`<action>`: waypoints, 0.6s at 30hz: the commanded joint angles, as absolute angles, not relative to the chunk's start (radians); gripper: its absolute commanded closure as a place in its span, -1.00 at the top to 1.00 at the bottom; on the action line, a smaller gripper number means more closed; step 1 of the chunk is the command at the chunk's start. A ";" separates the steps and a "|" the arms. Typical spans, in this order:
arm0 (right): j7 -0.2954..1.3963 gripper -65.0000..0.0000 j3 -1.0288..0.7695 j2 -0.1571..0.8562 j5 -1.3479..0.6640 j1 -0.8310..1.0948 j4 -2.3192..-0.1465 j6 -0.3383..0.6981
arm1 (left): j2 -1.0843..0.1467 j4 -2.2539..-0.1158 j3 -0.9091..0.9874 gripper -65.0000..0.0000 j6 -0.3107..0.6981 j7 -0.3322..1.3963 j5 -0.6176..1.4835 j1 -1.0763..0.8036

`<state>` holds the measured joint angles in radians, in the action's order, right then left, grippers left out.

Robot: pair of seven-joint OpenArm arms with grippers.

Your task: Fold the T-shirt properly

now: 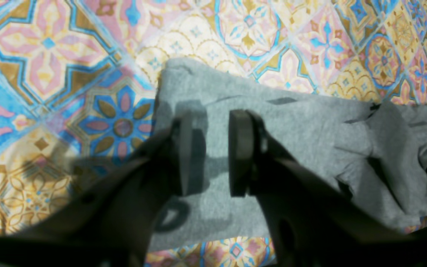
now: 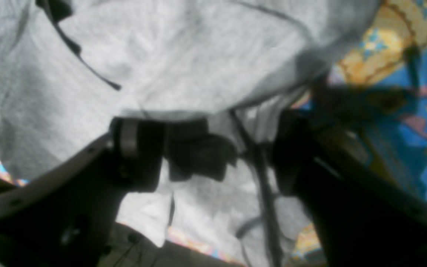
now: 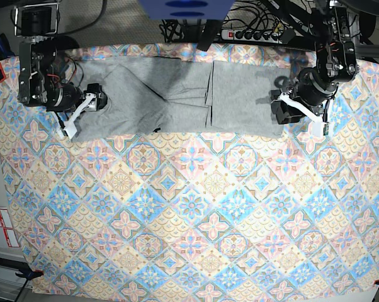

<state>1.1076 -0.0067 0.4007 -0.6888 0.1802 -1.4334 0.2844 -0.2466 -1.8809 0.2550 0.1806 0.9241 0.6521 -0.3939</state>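
The grey T-shirt (image 3: 177,94) lies spread along the far side of the table, with a vertical fold line near its middle. My left gripper (image 1: 213,152) hovers over the shirt's right end (image 1: 295,126), near a corner. It is open, and flat fabric shows through the gap between its fingers. In the base view this left gripper (image 3: 279,114) sits at the shirt's right edge. My right gripper (image 2: 213,152) stands wide open over rumpled shirt fabric (image 2: 184,63) at the left end. The base view shows this right gripper (image 3: 82,113) at the shirt's left edge.
The patterned tablecloth (image 3: 189,207) covers the whole table and lies bare in front of the shirt. A power strip with cables (image 3: 252,34) runs behind the table's far edge. Both arm bases stand at the far corners.
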 commanded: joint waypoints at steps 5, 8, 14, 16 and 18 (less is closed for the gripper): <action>1.115 0.01 -0.012 0.409 -0.763 0.191 -1.409 0.403 | -0.254 -1.897 0.260 -0.48 0.185 0.908 0.662 -0.390; 1.112 -0.30 -0.015 0.409 -0.768 0.193 -1.372 0.433 | -0.254 -1.897 0.260 -0.48 0.185 0.908 0.662 -0.390; 1.107 -0.66 -0.016 0.409 -0.794 0.194 -1.399 0.437 | -0.254 -1.897 0.262 -0.48 0.186 0.906 0.662 -0.387; 1.107 -0.80 -0.021 0.409 -0.831 0.191 -1.434 0.437 | -0.254 -1.897 0.263 -0.48 0.186 0.906 0.664 -0.387; 1.106 -0.88 -0.067 0.409 -0.858 0.193 -1.465 0.437 | -0.254 -1.897 0.263 -0.48 0.186 0.905 0.664 -0.387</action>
